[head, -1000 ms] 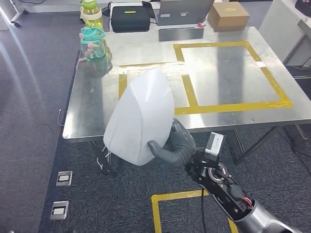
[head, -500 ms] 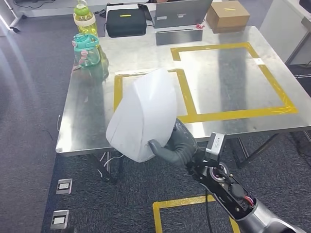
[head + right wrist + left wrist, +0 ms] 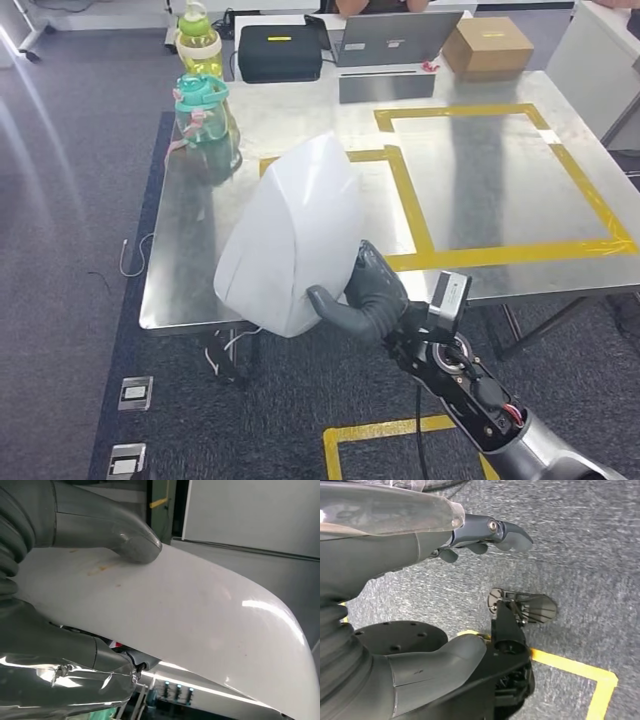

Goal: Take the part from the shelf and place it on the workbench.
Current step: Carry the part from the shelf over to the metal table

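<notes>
Over the near edge of the steel-topped workbench [image 3: 189,260] I have the large white curved plastic shell part [image 3: 294,240] up in the air, clamped in my right hand [image 3: 362,300], thumb under its lower rim and fingers behind it. The right wrist view shows the same grip: thumb [image 3: 128,542] pressed on the smooth white surface. So the pickup from the shelf looks done; what is left, as I judge it, is carrying the part forward over the bench top, lowering it and letting go. It hangs above the front edge, not resting on the metal yet.

My left hand [image 3: 486,532] hangs low over the grey carpet [image 3: 584,540] with a yellow floor-tape line near it. Its fingers are apart and hold nothing.

On the bench, yellow tape marks out rectangular zones [image 3: 498,180]; the big one to the right lies bare. Two bottles stand at the far left corner, a teal-lidded clear water jug [image 3: 204,125] and a yellow-green bottle [image 3: 198,40] behind it. Farther back sit a black case [image 3: 279,52], an open laptop [image 3: 400,35] and a brown cardboard box [image 3: 487,45]. Nothing stands directly ahead of the part, so I reckon only the jug on the left needs a berth.
</notes>
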Action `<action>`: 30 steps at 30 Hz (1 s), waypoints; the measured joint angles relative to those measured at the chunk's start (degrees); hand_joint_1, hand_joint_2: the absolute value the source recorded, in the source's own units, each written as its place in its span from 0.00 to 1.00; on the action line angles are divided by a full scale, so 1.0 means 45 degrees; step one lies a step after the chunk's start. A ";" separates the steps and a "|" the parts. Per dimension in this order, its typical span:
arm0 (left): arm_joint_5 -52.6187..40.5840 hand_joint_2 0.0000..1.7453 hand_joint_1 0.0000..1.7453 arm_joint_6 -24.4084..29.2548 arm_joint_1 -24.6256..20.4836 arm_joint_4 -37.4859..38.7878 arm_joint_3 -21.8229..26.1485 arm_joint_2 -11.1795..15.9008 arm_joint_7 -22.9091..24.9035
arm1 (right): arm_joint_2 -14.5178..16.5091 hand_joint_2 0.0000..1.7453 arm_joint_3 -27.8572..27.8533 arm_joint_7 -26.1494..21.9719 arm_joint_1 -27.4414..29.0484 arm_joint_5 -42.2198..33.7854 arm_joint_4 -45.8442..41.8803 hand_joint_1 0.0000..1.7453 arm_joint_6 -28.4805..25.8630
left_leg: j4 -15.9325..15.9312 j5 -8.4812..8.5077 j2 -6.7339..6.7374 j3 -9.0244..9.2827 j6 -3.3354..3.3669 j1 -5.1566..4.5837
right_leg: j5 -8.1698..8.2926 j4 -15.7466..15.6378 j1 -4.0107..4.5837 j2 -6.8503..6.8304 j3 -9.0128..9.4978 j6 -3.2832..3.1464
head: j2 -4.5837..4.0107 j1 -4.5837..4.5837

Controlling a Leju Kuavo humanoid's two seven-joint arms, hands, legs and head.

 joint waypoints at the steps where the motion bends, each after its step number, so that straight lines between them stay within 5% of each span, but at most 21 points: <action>1: 0.0000 1.00 0.00 0.0000 0.0004 0.0000 0.0000 -0.0004 0.0000 | 0.0000 1.00 0.0000 0.0000 0.0011 0.0000 0.0007 1.00 -0.0001 | 0.0001 -0.0065 0.0003 0.0069 0.0035 -0.0036 | -0.0227 0.0918 0.0016 0.0001 -0.0555 -0.0014 | 0.0000 0.0055; 3: 0.0000 1.00 0.00 0.0000 0.0016 0.0000 0.0000 -0.0010 0.0000 | 0.0000 1.00 -0.0001 0.0001 0.0031 0.0000 0.0036 1.00 -0.0001 | 0.0002 -0.0213 -0.0018 0.0266 0.0072 -0.0106 | 0.0111 0.1380 0.0063 0.0001 -0.1078 -0.0106 | -0.0001 0.0109; 6: 0.0000 1.00 0.00 0.0000 0.0020 0.0000 0.0000 -0.0027 0.0000 | 0.0000 1.00 -0.0013 -0.0001 0.0014 0.0000 0.0066 1.00 -0.0001 | -0.0008 -0.0465 -0.0075 0.0656 0.0046 -0.0186 | 0.1823 -0.1005 0.0226 0.0009 -0.0357 -0.0431 | -0.0001 0.0204; 8: 0.0000 1.00 0.00 0.0000 0.0010 0.0000 0.0000 -0.0049 0.0000 | 0.0000 1.00 -0.0021 -0.0002 -0.0008 -0.0002 0.0075 1.00 -0.0001 | -0.0017 -0.0562 -0.0082 0.0732 -0.0038 -0.0198 | 0.2150 -0.2099 0.0352 0.0007 0.0129 -0.0611 | -0.0001 0.0222; 13: -0.0011 1.00 0.00 0.0000 -0.0037 0.0000 0.0000 -0.0062 0.0008 | 0.0004 1.00 -0.0025 -0.0010 -0.0011 -0.0005 0.0079 1.00 0.0008 | 0.0389 -0.0871 0.0000 0.0592 -0.0357 -0.0225 | 0.2053 -0.2790 0.0232 0.0018 0.0677 -0.0759 | 0.0000 0.0165; 16: -0.0016 1.00 0.00 0.0000 -0.0063 0.0000 0.0000 -0.0053 0.0011 | 0.0005 1.00 -0.0025 -0.0016 0.0003 0.0000 0.0090 1.00 0.0046 | 0.2836 -0.1728 0.0012 -0.0919 -0.0538 -0.0135 | 0.1983 -0.2905 0.0210 -0.0026 0.0830 -0.0832 | -0.0001 -0.0085; 18: -0.0012 1.00 0.00 0.0004 -0.0006 0.0000 0.0000 -0.0045 0.0013 | 0.0005 1.00 -0.0023 -0.0017 0.0035 0.0007 0.0108 1.00 0.0094 | 0.3556 -0.1592 0.0014 -0.1621 -0.0616 -0.0062 | 0.1884 -0.2898 0.0211 -0.0015 0.0894 -0.0839 | -0.0001 -0.0164; 19: -0.0011 1.00 0.00 0.0006 0.0011 0.0000 0.0000 -0.0040 0.0015 | 0.0005 1.00 -0.0022 -0.0018 0.0039 0.0012 0.0117 1.00 0.0119 | 0.3127 -0.1133 0.0017 -0.1557 -0.0632 -0.0031 | 0.1821 -0.2890 0.0207 -0.0002 0.0961 -0.0821 | -0.0001 -0.0191; 22: -0.0013 1.00 0.00 0.0010 -0.0012 0.0000 0.0000 -0.0019 0.0015 | 0.0005 1.00 -0.0027 -0.0023 0.0029 0.0026 0.0131 1.00 0.0166 | 0.0538 0.0266 0.0045 -0.0481 -0.0548 -0.0020 | 0.1562 -0.2850 0.0224 0.0009 0.1161 -0.0690 | -0.0001 -0.0267; 27: -0.0011 1.00 0.00 0.0010 -0.0040 0.0000 0.0000 -0.0002 0.0015 | 0.0005 1.00 -0.0040 -0.0040 -0.0004 0.0049 0.0136 1.00 0.0181 | -0.0168 0.0158 0.0016 -0.0080 -0.0196 -0.0068 | 0.1236 -0.2745 0.0223 -0.0009 0.1181 -0.0367 | 0.0000 -0.0224; 30: -0.0010 1.00 0.00 0.0015 -0.0059 0.0000 0.0000 0.0018 0.0015 | 0.0005 1.00 -0.0076 -0.0061 -0.0031 0.0048 0.0145 1.00 0.0187 | -0.0248 0.0020 0.0024 0.0159 0.0005 -0.0021 | 0.0363 -0.0810 0.0183 -0.0012 0.0263 -0.0214 | -0.0001 -0.0068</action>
